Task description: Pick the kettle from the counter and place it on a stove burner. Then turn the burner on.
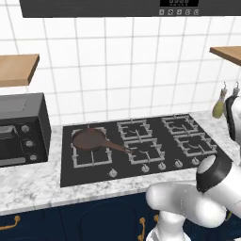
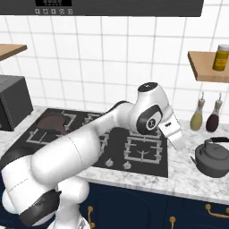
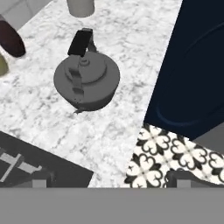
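My end effector hangs above the desk, between the cooktop and the kettle; whether it is wide or narrow I cannot tell. The kettle stands upright on the desk, right of the cooktop, near two bottles. I judge that I aim for its arched handle.

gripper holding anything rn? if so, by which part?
Nothing is held. The kettle sits on the counter, apart from the gripper, with no finger on its dark arched handle.
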Controlling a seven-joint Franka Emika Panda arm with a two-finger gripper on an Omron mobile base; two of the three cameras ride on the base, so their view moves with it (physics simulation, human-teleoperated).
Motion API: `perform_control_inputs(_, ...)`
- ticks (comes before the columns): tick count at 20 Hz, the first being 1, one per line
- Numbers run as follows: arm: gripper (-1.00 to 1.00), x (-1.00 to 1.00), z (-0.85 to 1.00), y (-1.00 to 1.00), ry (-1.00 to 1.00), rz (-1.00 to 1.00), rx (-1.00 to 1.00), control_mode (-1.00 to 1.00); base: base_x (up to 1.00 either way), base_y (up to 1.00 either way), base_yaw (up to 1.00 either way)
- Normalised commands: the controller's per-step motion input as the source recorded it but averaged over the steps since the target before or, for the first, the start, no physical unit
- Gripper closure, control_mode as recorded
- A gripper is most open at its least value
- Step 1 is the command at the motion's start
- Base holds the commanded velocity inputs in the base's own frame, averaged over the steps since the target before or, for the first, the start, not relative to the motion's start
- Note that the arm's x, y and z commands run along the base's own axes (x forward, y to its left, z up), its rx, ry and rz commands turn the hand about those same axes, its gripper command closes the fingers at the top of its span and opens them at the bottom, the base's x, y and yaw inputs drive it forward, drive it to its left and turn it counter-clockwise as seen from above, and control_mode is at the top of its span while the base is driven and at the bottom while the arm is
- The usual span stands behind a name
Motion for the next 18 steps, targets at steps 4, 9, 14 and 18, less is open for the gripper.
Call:
perform_control_inputs(4, -1.0, 0.04, -0.45, -1.0, 0.07, -0.17, 0.29, -1.0, 0.0, 0.0, 0.0)
perform_control_inputs(9, -1.0, 0.1, -0.17, -0.98, 0.05, -0.05, 0.27, -1.0, 0.0, 0.0, 0.0)
perform_control_inputs(14, -1.0, 0.28, -0.01, -0.58, 0.02, -0.03, 0.23, -1.0, 0.0, 0.0, 0.0)
perform_control_inputs(18, -1.0, 0.29, 0.01, -0.16, 0.0, -0.02, 0.14, -1.0, 0.0, 0.0, 0.0)
